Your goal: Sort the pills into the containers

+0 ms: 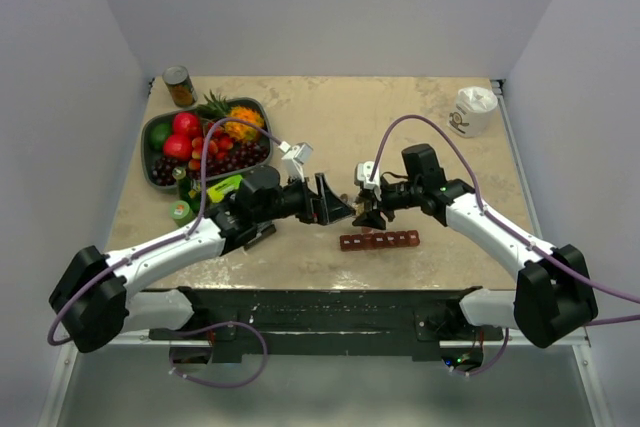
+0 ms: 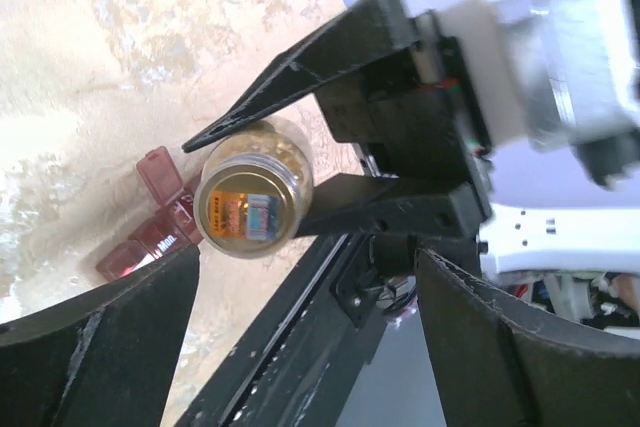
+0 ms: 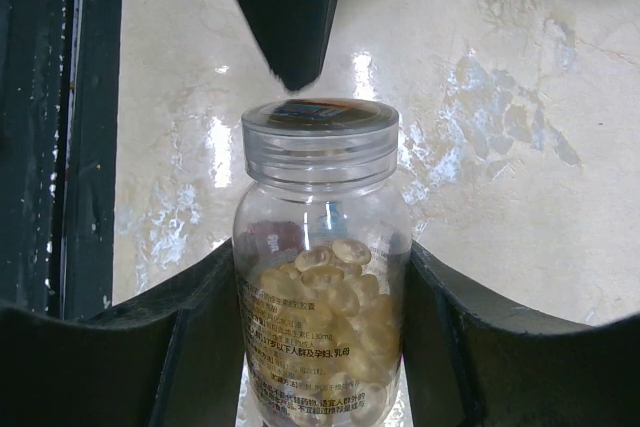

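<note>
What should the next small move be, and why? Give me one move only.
Probably ease the open left hand forward until its fingers flank the lid, then close on it. The right hand grips the pill bottle with the lid on and facing the left hand, near the container strip. Nothing can be poured until the lid is unscrewed.

Tan pills [image 3: 338,297] half-fill a capped clear bottle [image 3: 320,162] close by the dark red-brown compartment strip [image 1: 379,241]

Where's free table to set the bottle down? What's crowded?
Free: far middle of the table, between fruit bowl and mug. Crowded: centre, left pincer and right pincer with bottle by the organizer.
</note>
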`<state>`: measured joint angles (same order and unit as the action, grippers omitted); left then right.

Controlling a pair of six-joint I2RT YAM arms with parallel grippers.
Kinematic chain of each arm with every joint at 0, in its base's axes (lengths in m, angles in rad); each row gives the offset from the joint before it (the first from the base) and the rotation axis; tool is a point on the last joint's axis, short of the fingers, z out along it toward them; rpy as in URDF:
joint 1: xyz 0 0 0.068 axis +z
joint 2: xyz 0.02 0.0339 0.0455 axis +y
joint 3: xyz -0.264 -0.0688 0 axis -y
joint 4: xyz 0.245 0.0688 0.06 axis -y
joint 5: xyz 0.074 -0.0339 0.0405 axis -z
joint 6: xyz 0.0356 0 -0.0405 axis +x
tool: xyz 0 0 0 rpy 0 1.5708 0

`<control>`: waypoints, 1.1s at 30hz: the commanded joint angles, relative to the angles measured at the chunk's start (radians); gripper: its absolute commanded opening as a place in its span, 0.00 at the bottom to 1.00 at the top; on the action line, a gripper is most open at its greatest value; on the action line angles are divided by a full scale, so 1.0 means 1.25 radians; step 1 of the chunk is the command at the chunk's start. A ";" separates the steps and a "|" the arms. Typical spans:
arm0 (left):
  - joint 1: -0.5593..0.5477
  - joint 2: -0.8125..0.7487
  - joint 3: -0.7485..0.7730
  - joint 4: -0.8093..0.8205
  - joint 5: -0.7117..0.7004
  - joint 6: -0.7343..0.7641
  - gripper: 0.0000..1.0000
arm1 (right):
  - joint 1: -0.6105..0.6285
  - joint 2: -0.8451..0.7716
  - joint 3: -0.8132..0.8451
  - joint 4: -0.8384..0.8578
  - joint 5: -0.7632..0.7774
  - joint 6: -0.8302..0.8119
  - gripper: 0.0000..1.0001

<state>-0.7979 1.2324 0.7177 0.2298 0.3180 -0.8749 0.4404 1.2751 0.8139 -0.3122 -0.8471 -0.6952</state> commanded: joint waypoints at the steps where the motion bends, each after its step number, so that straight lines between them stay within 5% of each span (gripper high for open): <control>1: 0.049 -0.076 0.032 -0.043 0.072 0.150 0.93 | 0.001 -0.025 0.012 0.029 -0.018 0.003 0.10; 8: 0.084 -0.123 0.004 -0.070 0.202 0.577 0.94 | 0.002 -0.025 0.018 -0.027 -0.081 -0.058 0.12; 14: 0.076 -0.140 -0.066 0.060 0.321 0.951 0.99 | 0.001 -0.027 0.019 -0.090 -0.129 -0.139 0.13; 19: 0.071 -0.052 -0.011 0.108 0.379 1.026 0.97 | 0.001 -0.027 0.019 -0.100 -0.137 -0.151 0.13; 28: 0.026 0.057 0.069 0.037 0.379 1.053 0.79 | 0.002 -0.026 0.019 -0.101 -0.138 -0.153 0.13; 31: 0.023 0.063 0.073 0.032 0.360 1.037 0.68 | 0.001 -0.024 0.019 -0.099 -0.141 -0.149 0.13; 33: 0.022 0.068 0.075 0.027 0.346 1.014 0.50 | 0.001 -0.024 0.019 -0.098 -0.141 -0.147 0.13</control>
<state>-0.7650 1.3090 0.7673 0.2436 0.7570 0.3878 0.4404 1.2736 0.8139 -0.4416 -0.9863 -0.8654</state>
